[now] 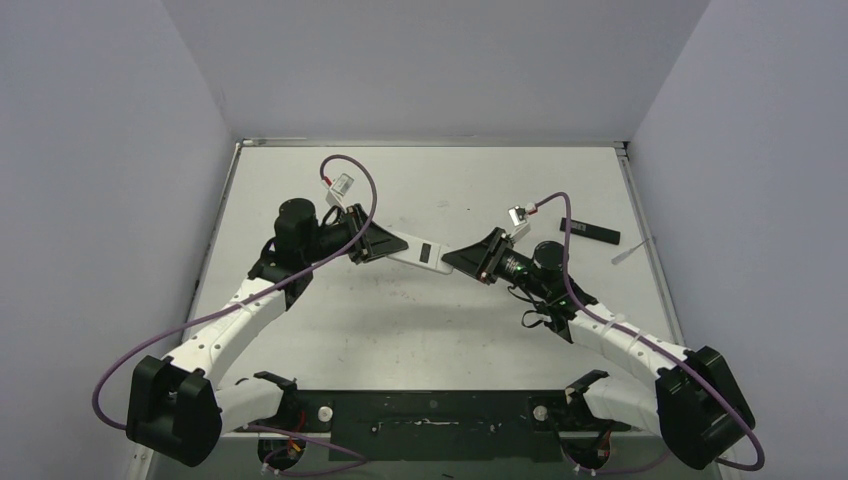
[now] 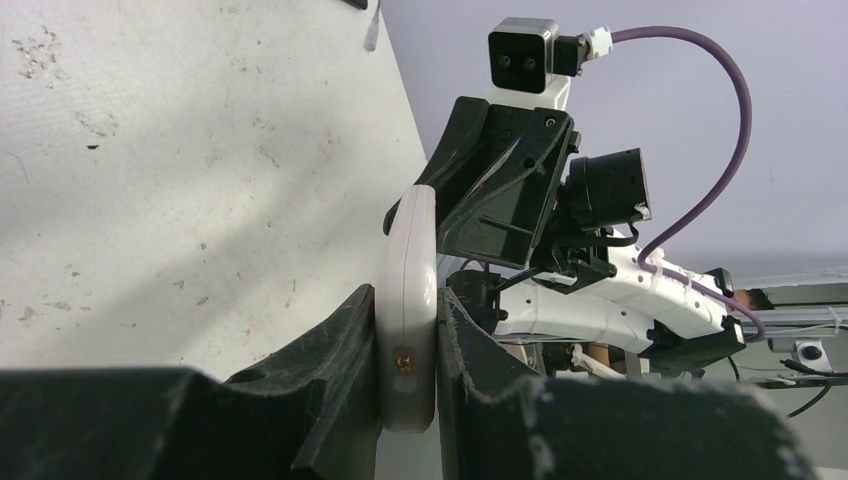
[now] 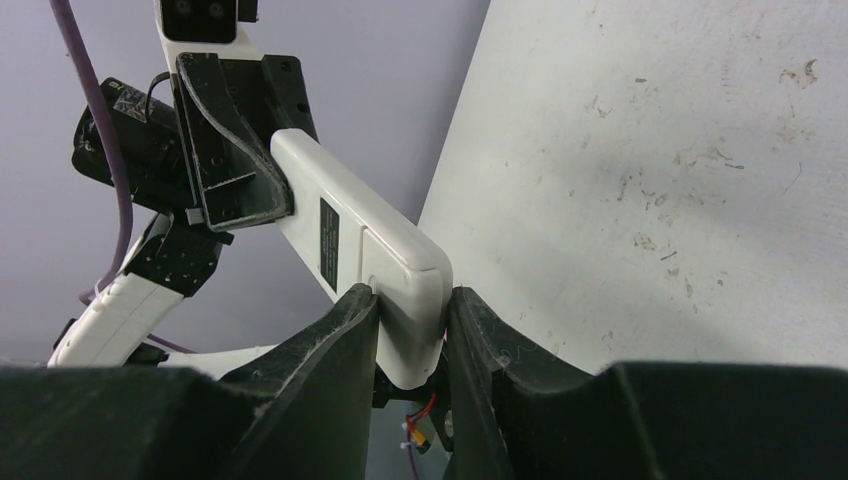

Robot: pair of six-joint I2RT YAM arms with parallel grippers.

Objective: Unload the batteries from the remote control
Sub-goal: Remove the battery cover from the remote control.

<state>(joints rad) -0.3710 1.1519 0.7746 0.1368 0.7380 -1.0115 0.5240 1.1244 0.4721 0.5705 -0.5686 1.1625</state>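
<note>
Step in hand: remote [image 1: 415, 250] held up off the table [image 1: 420, 330], spanned between both arms. No cell out yet, judging from this.

L fingers [image 2: 340, 350] are clamped on one end of the remote, pinching its flat faces, w/ its thin edge towards the L wrist cam. R fingers [image 3: 340, 340] are clamped on the opposite end the same way. From above the remote runs roughly level between them, near mid-table.

Batteries: none visible in any view. Prob. inside the remote, but can't confirm. R wrist cam shows the remote's back w/ a dark label and a panel seam right next to the R fingers; looks like the battery cover, seemingly shut. The top view is too small to tell open vs shut.

Also on the table, far R: a black bar [image 1: 590, 233] and a small white bit [image 1: 627, 253], both well apart from the remote.

Next move, as I read it: one arm keeps a firm hold, the other lets go and re-grips to work the cover off. The R fingers sit beside or on that panel, so they prob. need to shift off it first. Risk: the remote twists or drops once only one arm holds it.
</note>
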